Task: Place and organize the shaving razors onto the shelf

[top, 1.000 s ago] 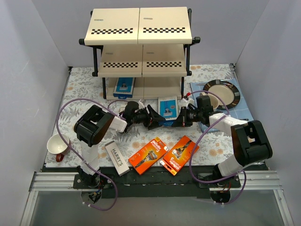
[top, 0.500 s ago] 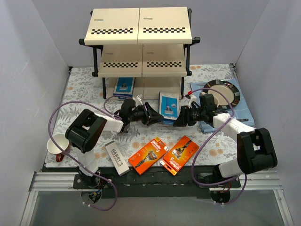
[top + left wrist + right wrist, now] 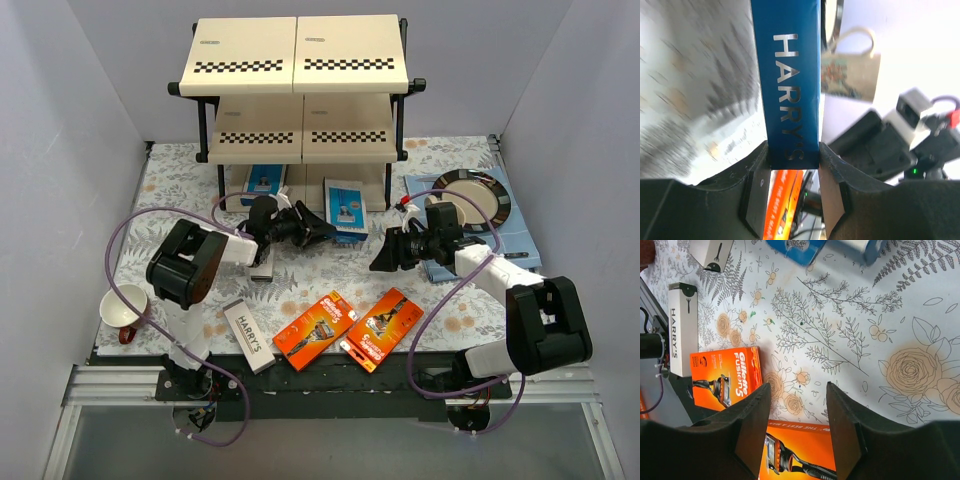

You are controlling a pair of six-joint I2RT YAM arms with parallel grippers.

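Lying on shelf [image 3: 296,60] bottom tier, blue pack [image 3: 263,185], left pincer [image 3: 794,151] clamping HARRY'S box [image 3: 787,75]

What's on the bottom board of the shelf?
One blue-and-white box lies on its left part. The left gripper holds a second box at the front edge of the shelf. The back of that board is hidden under the boards above.
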